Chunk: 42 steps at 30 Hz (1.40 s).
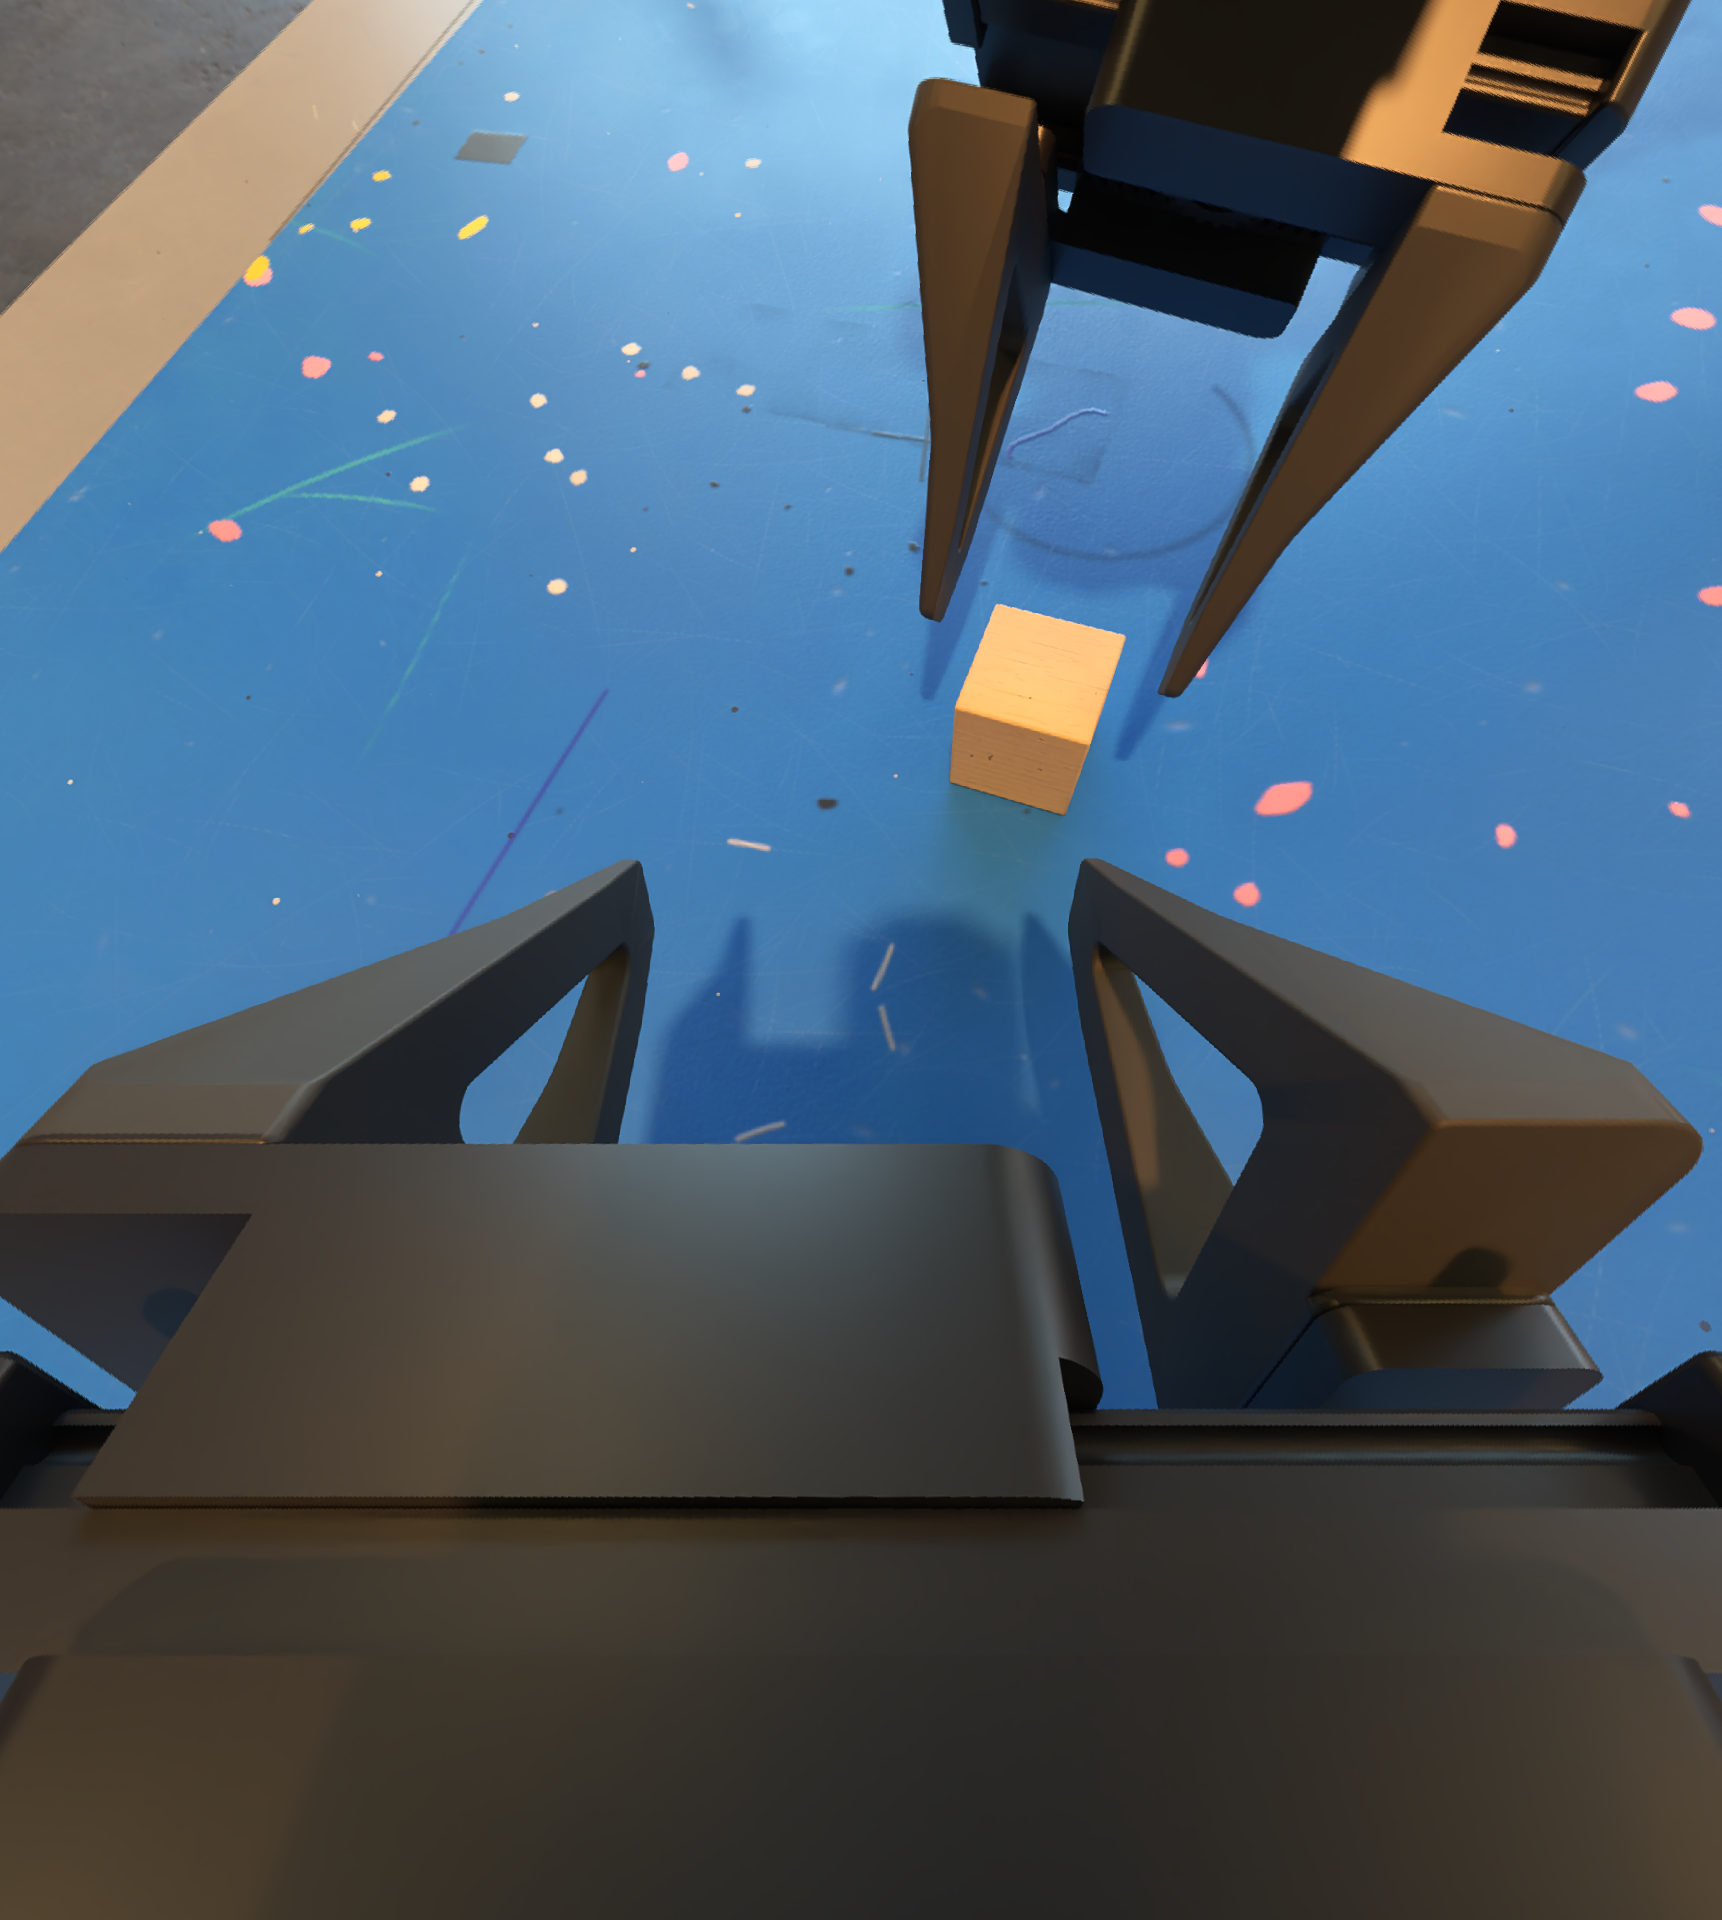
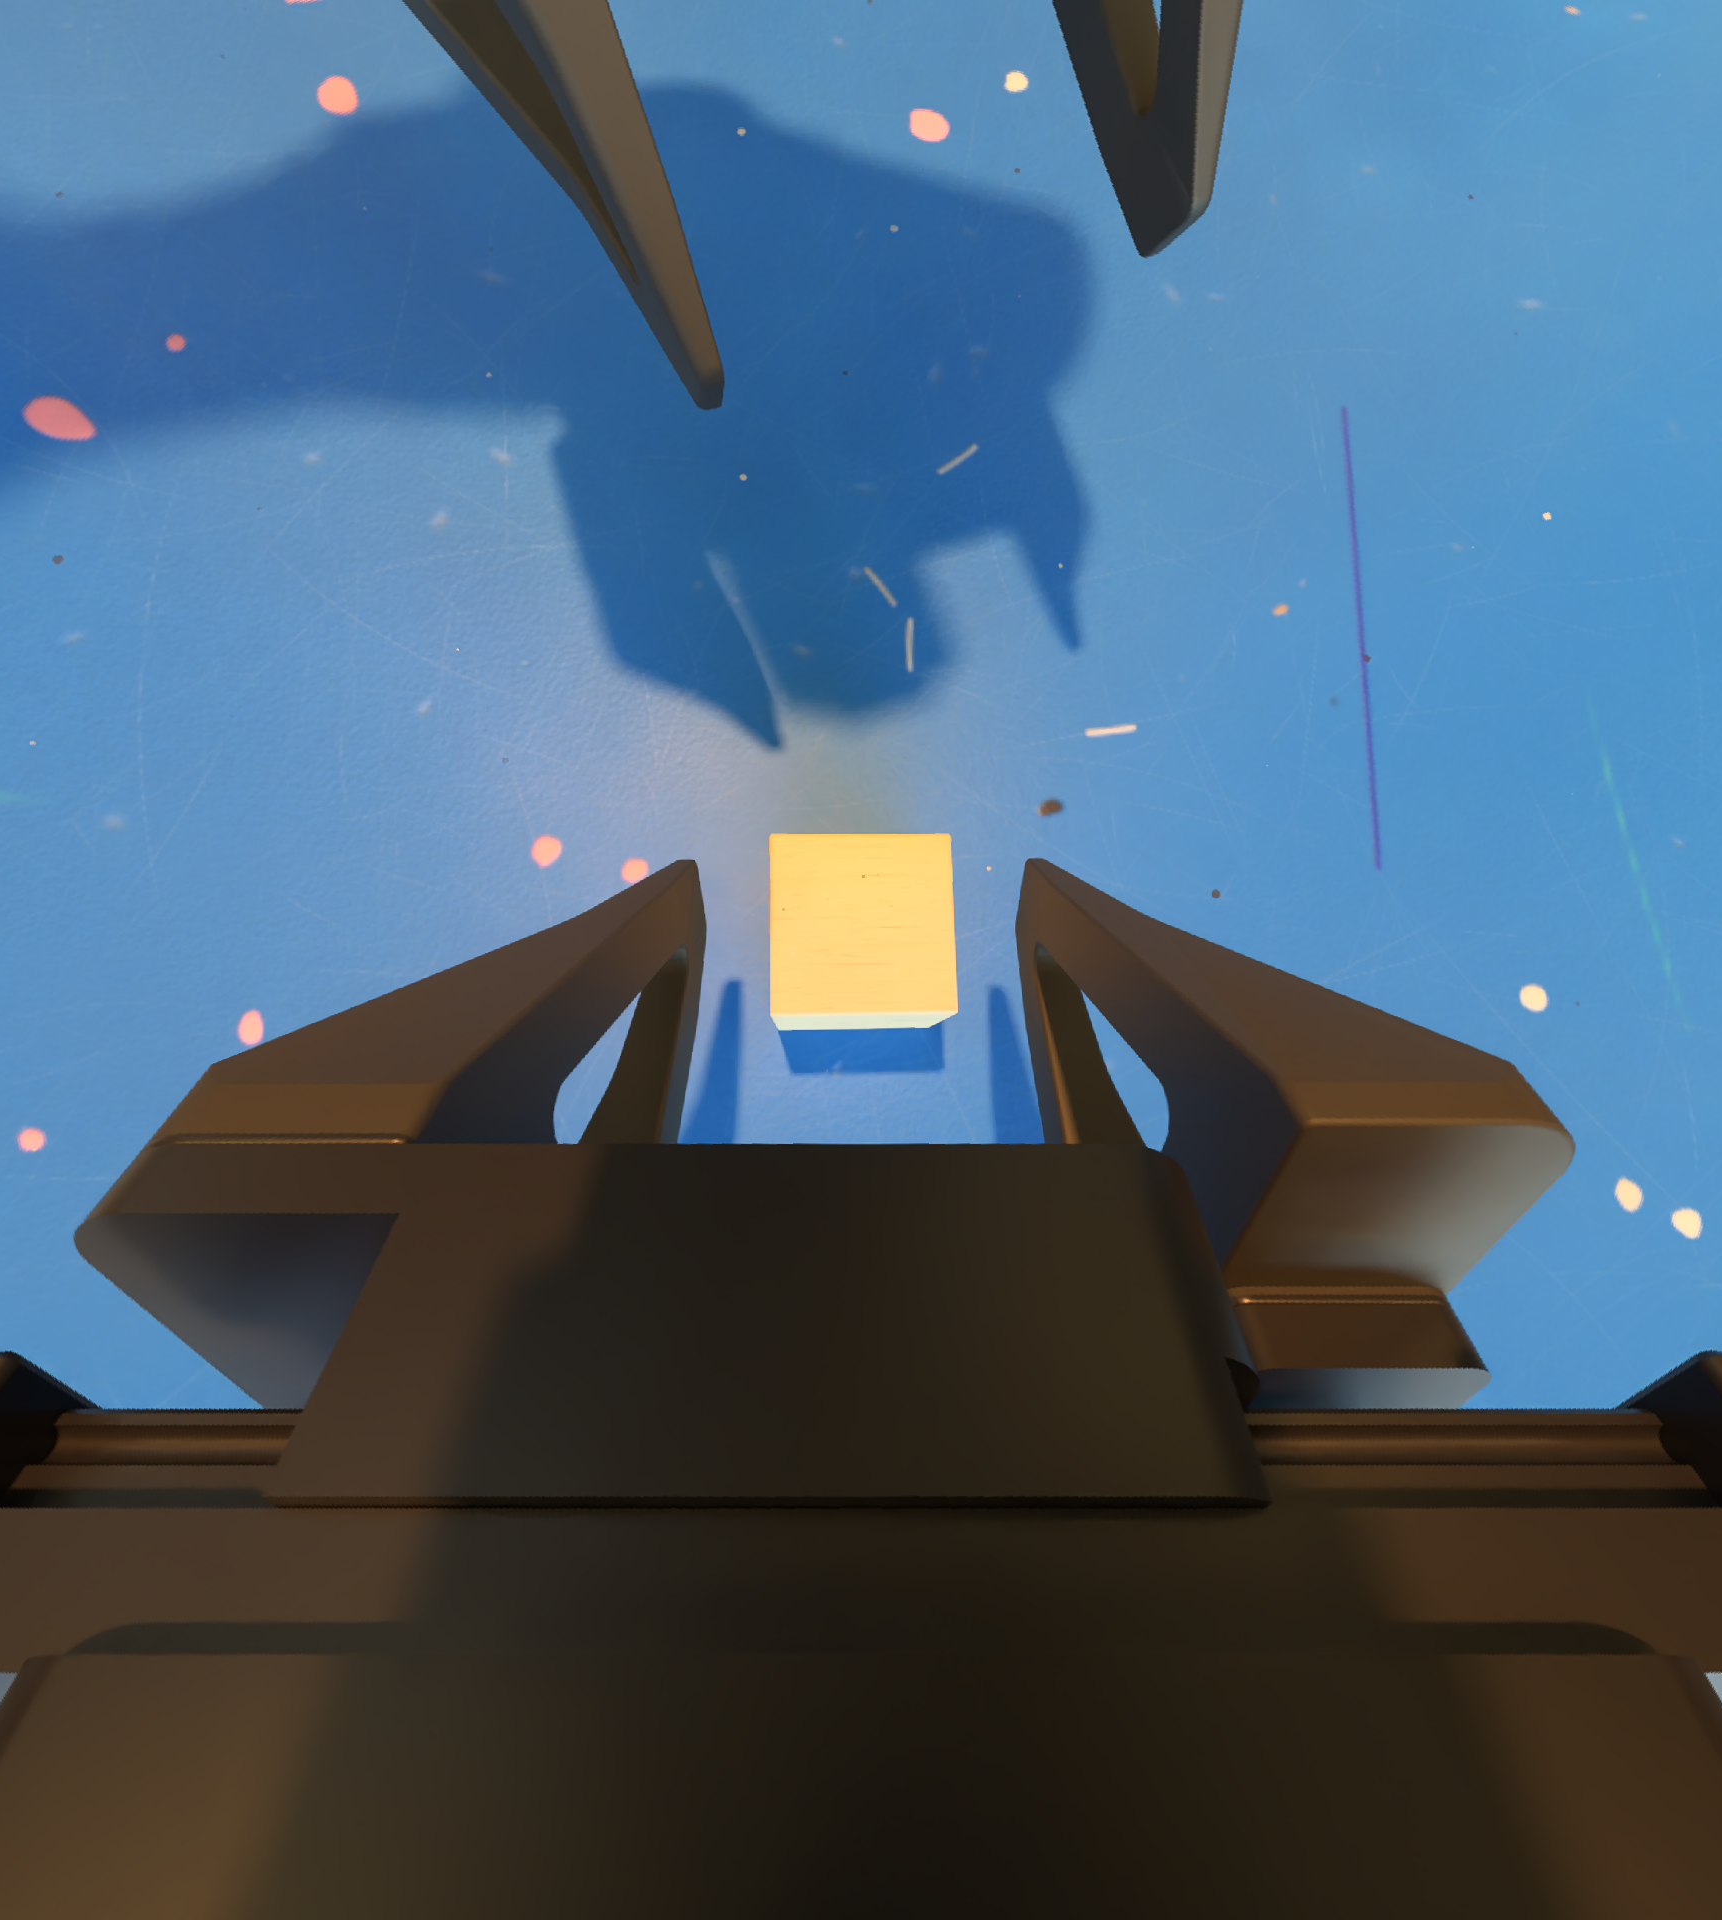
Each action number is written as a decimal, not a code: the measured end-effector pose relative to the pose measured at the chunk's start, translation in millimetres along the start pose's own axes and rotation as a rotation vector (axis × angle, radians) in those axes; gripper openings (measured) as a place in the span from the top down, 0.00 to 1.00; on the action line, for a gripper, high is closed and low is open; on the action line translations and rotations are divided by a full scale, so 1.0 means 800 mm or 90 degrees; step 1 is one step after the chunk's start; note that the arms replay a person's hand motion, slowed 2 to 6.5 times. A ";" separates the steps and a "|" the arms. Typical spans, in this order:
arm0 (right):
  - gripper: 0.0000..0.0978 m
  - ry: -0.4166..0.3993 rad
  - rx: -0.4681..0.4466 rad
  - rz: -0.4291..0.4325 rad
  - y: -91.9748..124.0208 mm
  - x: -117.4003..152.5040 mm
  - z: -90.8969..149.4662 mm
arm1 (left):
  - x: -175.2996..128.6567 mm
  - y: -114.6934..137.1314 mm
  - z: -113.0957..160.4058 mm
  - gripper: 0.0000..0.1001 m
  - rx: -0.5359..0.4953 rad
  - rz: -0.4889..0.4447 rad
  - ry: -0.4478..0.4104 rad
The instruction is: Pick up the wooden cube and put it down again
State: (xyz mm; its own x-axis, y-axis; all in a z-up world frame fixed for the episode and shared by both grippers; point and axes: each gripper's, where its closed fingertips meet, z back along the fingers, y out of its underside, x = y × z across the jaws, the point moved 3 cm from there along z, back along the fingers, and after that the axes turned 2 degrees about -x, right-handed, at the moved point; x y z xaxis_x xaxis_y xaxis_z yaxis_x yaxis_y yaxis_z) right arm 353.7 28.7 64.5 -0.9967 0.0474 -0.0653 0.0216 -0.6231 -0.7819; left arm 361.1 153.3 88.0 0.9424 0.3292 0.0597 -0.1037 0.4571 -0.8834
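The wooden cube [image 1: 1039, 707] is a small light block that rests on the blue tabletop [image 1: 421, 727]. My right gripper [image 1: 1054, 652] comes down over it from the far side, open, with a fingertip on each side of the cube. In the right wrist view the cube [image 2: 862, 930] sits between the fingers of the right gripper [image 2: 862, 868], with a gap on both sides and no contact. My left gripper [image 1: 862, 873] is open and empty, a short way in front of the cube and above the table. It also shows at the top of the right wrist view [image 2: 930, 324].
The blue tabletop [image 2: 213, 675] is marked with pink, yellow and white specks and thin scratches. A tan edge strip [image 1: 109, 312] runs along the upper left, with grey floor [image 1: 5, 104] beyond it. The two grippers face each other closely across the cube.
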 end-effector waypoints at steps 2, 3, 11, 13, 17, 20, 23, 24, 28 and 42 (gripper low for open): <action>0.50 -0.004 0.000 -0.002 0.000 -0.001 -0.001 | 0.000 0.001 0.000 0.32 0.002 0.000 0.001; 0.51 -0.006 0.000 -0.003 -0.001 -0.001 -0.002 | 0.000 0.001 -0.001 0.32 0.003 -0.001 0.002; 0.55 -0.017 0.016 -0.011 0.001 -0.002 -0.009 | -0.002 0.002 -0.002 0.32 0.009 -0.002 0.006; 0.55 -0.018 0.020 -0.012 0.002 -0.002 -0.010 | -0.002 0.002 -0.002 0.32 0.009 -0.002 0.007; 0.57 -0.020 0.023 -0.014 0.003 -0.003 -0.012 | -0.002 0.003 -0.003 0.32 0.010 -0.002 0.008; 0.59 -0.022 0.025 -0.016 0.004 -0.004 -0.013 | -0.002 0.003 -0.003 0.32 0.012 -0.001 0.009; 0.61 -0.027 0.029 -0.021 0.005 -0.004 -0.015 | -0.002 0.004 -0.004 0.32 0.014 -0.001 0.011; 0.62 -0.029 0.030 -0.022 0.006 -0.004 -0.016 | -0.002 0.005 -0.004 0.32 0.015 0.000 0.011; 0.67 -0.035 0.031 -0.025 0.007 -0.003 -0.017 | -0.003 0.006 -0.006 0.32 0.017 0.000 0.014; 0.67 -0.059 0.038 -0.018 0.005 -0.003 -0.016 | -0.011 0.011 -0.016 0.31 0.035 0.004 0.040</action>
State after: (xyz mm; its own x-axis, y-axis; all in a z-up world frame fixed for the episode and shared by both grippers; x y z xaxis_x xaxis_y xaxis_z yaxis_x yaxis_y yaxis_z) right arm 357.1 36.4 53.8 -0.9999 -0.0053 0.0164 -0.0087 -0.6682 -0.7440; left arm 355.8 144.1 73.9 0.9595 0.2807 0.0237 -0.1254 0.5008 -0.8564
